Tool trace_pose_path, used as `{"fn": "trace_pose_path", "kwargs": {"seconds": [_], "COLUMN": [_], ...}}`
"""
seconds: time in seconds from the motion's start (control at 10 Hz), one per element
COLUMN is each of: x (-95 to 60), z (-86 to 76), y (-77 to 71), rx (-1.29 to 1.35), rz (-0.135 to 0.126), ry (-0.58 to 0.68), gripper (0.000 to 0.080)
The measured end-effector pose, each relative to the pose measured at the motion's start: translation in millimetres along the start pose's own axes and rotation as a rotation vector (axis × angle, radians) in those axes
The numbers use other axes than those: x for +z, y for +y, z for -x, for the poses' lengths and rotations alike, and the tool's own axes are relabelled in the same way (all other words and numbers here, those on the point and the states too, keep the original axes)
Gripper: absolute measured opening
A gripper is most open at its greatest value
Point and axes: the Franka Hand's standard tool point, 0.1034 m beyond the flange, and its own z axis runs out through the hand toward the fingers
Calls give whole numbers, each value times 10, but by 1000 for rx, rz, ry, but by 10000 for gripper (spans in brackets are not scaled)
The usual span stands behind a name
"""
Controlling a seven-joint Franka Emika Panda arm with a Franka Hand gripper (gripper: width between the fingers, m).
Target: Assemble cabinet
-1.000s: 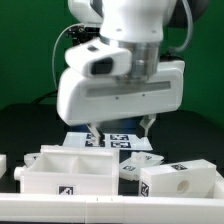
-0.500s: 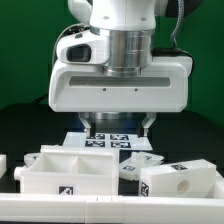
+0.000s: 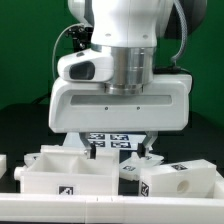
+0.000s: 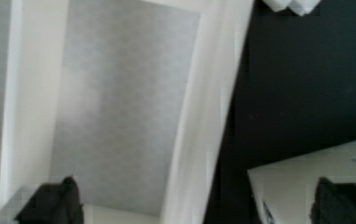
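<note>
Exterior view: cabinet box (image 3: 70,172) lies lower left, opening upward, long axis horizontal; end effector (image 3: 118,149) spread wide, empty.

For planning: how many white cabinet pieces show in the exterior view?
At least 5 clear, including open box piece at the exterior view's left, holed block at its right; more may be hidden or cropped.
</note>
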Motion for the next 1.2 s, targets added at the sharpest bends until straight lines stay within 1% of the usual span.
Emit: {"fn": "trace_pose_path", "kwargs": {"seconds": [0.3,0.4,0.5,0.6,0.7,0.8,0.9,1.2], "x": [95,116,137,148,148,149,151,153], "z": [68,85,101,106,104,104,119,128], "y": [54,36,30,30,26,22,18,17], "rx": [-13,-19,-24,-33,-34,-35,-23,-15], "rz": [-4,-2,-3,-3,-4,-4,-9,-14], "ry": [-14,-16,-18,-18,-18,-18,-24,-27], "gripper": [650,650,541,405,405,221,110,110]}}
